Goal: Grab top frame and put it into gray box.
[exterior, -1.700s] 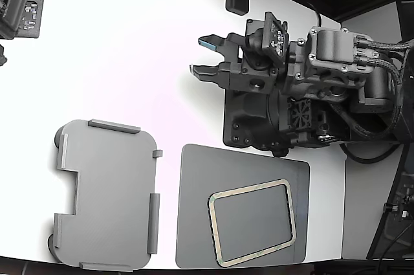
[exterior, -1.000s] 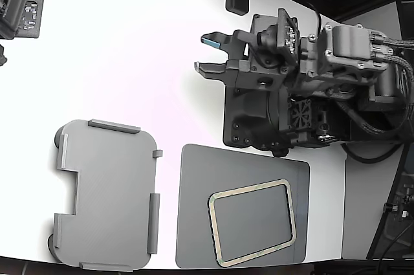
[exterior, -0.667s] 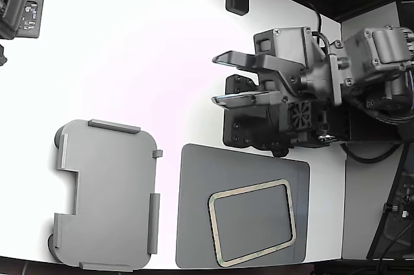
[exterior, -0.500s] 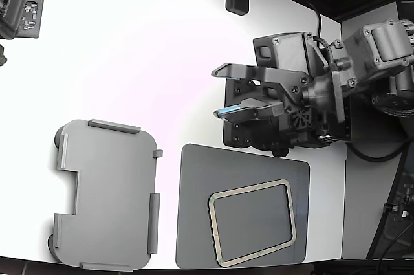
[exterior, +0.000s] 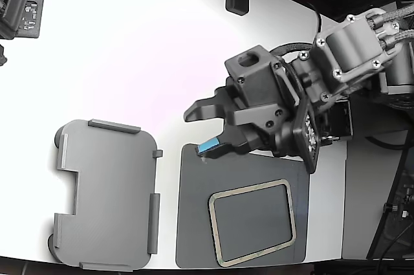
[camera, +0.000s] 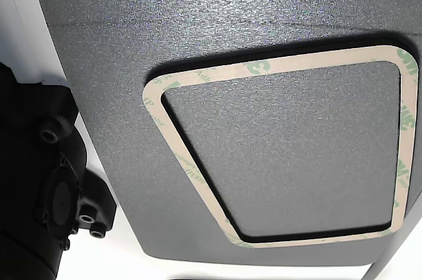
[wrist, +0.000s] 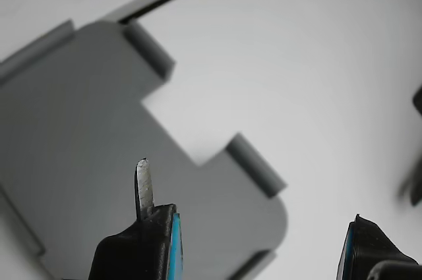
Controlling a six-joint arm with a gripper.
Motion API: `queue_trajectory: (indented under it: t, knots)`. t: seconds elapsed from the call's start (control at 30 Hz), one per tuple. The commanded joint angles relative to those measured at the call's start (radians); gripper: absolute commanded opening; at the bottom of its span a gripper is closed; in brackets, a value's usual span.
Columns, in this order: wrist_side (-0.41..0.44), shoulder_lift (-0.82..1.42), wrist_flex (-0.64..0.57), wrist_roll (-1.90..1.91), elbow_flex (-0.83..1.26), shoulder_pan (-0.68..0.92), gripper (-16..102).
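Exterior view shows a white surface carrying three flat things: the gray box at the view's left, a darker mat to its right, and the frame lying flat on that mat, well apart from the box. Above the mat's upper edge hangs the arm, its end effector spread wide and empty, one blue-padded fingertip over the mat's upper-left corner, the other over bare white. It is short of the frame and touching nothing. Wrist view looks between the fingers onto the box, its notch and raised tabs plain, so the camera is not aimed at the frame at all. The other view shows the frame close up: a thin pale rim, printed like tape backing, lying on the textured mat with a dark raised edge visible. That thinness looks like the main hazard; a finger may slide over the rim instead of under it, or dig into the mat and drag both. A pinch on one rail could also flex the frame or let it swing and catch a tab at the box.
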Motion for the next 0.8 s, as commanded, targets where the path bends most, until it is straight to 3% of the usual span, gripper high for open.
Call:
queue_trajectory:
  t: [0.0, 0.17, 0.47, 0.6, 0.77]
  knots:
    - [0.049, -0.029, 0.011, -0.005, -0.072, 0.064, 100]
    - [0.124, -0.112, 0.044, -0.046, -0.138, 0.183, 100]
    - [0.342, -0.15, -0.029, -0.048, -0.06, 0.474, 100]
    - [0.365, -0.123, -0.072, -0.071, 0.025, 0.574, 100]
    - [0.416, -0.193, 0.002, -0.086, -0.031, 0.687, 101]
